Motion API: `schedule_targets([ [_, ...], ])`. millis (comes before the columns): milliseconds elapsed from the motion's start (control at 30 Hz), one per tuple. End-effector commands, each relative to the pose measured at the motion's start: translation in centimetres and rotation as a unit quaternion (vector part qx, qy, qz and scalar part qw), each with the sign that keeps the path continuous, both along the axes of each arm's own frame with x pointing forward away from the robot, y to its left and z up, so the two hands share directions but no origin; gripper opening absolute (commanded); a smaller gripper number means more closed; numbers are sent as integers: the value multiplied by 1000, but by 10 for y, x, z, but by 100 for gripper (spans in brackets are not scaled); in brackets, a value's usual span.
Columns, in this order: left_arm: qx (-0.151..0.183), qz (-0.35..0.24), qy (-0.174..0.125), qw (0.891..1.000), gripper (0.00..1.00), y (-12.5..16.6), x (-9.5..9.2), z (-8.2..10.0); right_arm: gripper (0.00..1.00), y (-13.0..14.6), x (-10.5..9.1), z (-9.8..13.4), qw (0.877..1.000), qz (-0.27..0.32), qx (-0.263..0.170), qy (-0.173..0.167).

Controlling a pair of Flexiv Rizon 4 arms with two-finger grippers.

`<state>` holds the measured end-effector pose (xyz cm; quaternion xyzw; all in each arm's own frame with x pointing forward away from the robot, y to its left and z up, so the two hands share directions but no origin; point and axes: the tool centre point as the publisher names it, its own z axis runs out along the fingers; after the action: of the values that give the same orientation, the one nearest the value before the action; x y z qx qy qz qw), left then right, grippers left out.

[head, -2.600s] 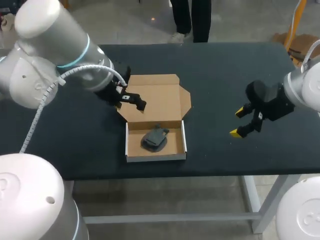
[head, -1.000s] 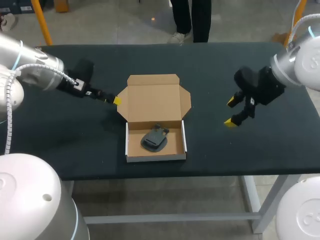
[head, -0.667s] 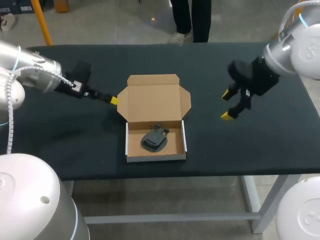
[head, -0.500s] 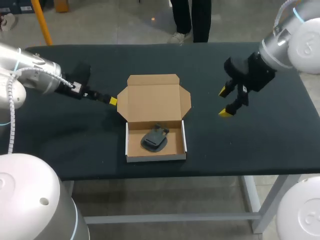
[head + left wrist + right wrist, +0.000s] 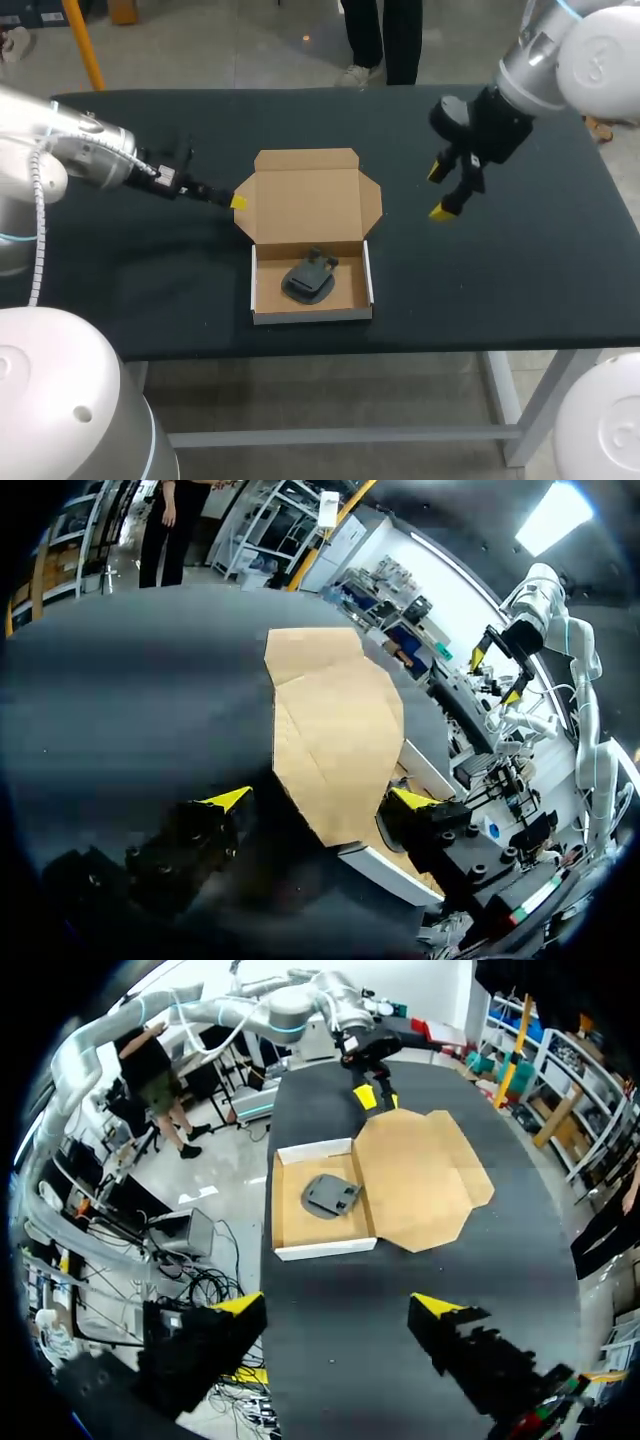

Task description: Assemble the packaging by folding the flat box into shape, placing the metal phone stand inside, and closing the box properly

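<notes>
A brown cardboard box [image 5: 268,288] with white outer walls stands open near the table's front middle. Its lid [image 5: 308,195] lies flat behind it, side flaps spread. The dark grey metal phone stand [image 5: 308,278] rests inside the box. My left gripper [image 5: 232,201] is low at the lid's left edge, open. In the left wrist view the lid [image 5: 335,725] reaches in between the left gripper's [image 5: 320,800] wide-spread fingers, clear of one of them. My right gripper [image 5: 440,190] hangs open above the table, right of the lid, holding nothing. The right wrist view shows box [image 5: 290,1210], stand [image 5: 330,1195] and lid [image 5: 420,1175] ahead of the right gripper [image 5: 338,1305].
The dark table [image 5: 500,280] carries nothing else. Its front edge runs just below the box. Bare tabletop lies to both sides of the box and behind the lid.
My left gripper pulled back from over the lid to its left edge, then crept slightly toward it again. My right arm rose and swung toward the far side and the lid.
</notes>
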<state>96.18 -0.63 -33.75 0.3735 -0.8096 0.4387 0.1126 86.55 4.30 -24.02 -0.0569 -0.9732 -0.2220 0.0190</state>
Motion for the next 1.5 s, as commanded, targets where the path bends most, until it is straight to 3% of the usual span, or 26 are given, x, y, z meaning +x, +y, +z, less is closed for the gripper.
schedule_targets([
  [33, -11, -12, 7, 1000, 95, -4, 7, -8, 100, 5, 6, 3, 1000, 9, -5, 16],
  [133, -23, -19, 10, 999, 97, -6, 8, -10, 100, 6, 7, 4, 1000, 11, -7, 16],
  [200, -29, -22, 12, 999, 93, -8, 8, -11, 100, 7, 8, 4, 1000, 13, -8, 17],
  [267, -35, -28, 13, 999, 80, -11, 7, -11, 100, 8, 9, 4, 1000, 14, -9, 17],
  [333, -42, -34, 14, 998, 75, -14, 6, -11, 100, 9, 10, 4, 1000, 15, -9, 19],
  [567, -59, -49, 17, 997, 76, -25, 5, -11, 100, 10, 13, 3, 999, 17, -13, 24],
  [933, -76, -75, 14, 994, 61, -41, 0, -10, 100, 10, 15, 2, 999, 16, -17, 27],
  [1133, -87, -90, 2, 992, 47, -45, -2, -7, 100, 12, 16, 1, 999, 17, -20, 28],
  [1500, -102, -109, -24, 988, 40, -51, -7, -4, 100, 17, 17, 2, 999, 19, -26, 29],
])
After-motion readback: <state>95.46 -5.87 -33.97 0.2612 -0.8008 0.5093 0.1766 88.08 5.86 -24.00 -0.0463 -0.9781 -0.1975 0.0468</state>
